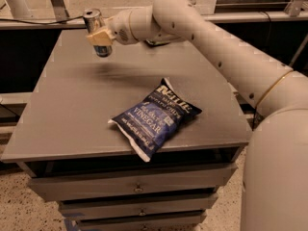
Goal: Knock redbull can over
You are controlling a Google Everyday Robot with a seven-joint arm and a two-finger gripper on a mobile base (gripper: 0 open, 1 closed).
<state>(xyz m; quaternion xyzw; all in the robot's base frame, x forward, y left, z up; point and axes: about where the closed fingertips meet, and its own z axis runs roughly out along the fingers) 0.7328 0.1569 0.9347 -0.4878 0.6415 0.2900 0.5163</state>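
The redbull can (92, 19) is a slim silver-and-blue can with a silver top, at the far left of the grey table (72, 109). My gripper (99, 36) is shut around its middle, its cream fingers (96, 35) wrapping the can. The can is roughly upright, tilted slightly, and held above the tabletop. A shadow lies on the table below and to the right of it. The arm reaches in from the right across the back of the table.
A dark blue chip bag (154, 117) with white lettering lies near the table's front edge. A small green item (156, 43) peeks out under the arm at the back. Drawers sit below the tabletop. Rails and cables run behind the table.
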